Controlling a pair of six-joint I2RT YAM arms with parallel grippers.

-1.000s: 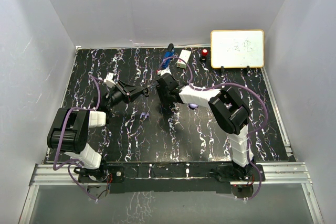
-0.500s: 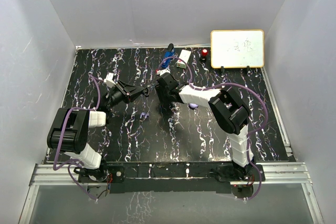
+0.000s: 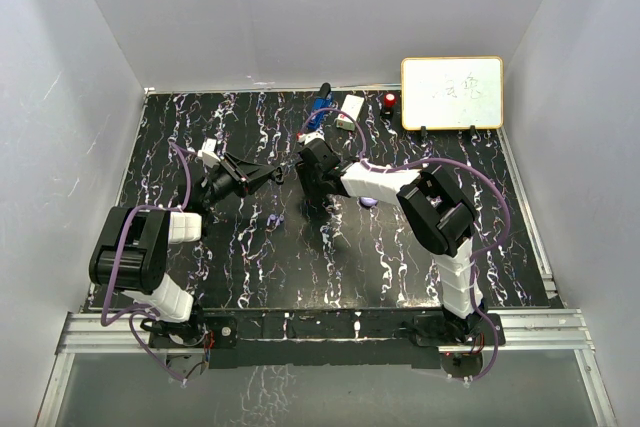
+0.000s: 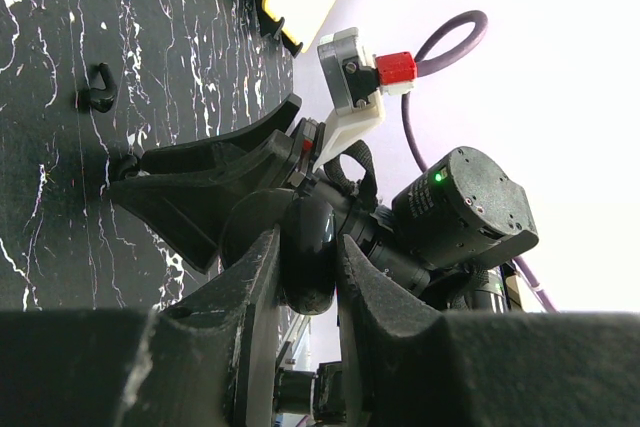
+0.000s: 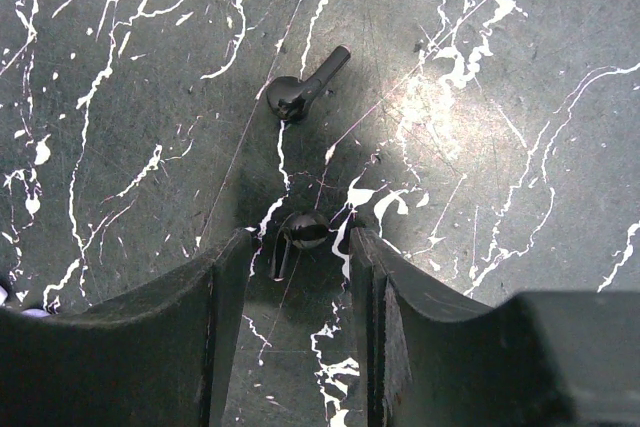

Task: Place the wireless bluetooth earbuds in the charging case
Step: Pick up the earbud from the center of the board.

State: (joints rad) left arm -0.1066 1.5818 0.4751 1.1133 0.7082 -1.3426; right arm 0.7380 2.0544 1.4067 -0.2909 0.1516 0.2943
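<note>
Nearest to the arm bases, on the black marbled bench [image 3: 380, 257], two pale lilac earbuds lie loose, with no case around them. A little farther, the right gripper [image 5: 298, 247] points down. Its jaws stand apart on both sides of a black earbud [image 5: 303, 230] which lies on the bench, and they do not seem to touch it yet. The second black earbud [image 5: 305, 87] lies just beyond, also free. Beside this, the left gripper [image 3: 268, 174] is closed on a glossy black rounded thing, I think the black charging case [image 4: 308, 247]. I cannot tell if its lid is open.

My judgement is that the task is at an early stage. No earbud sits in a case in these views, the pick of the first black earbud is only prepared, and the lilac ones are untouched.

Compared with the earlier top views, both arms and the lilac earbuds are in almost the same places. I find no clear change.
</note>
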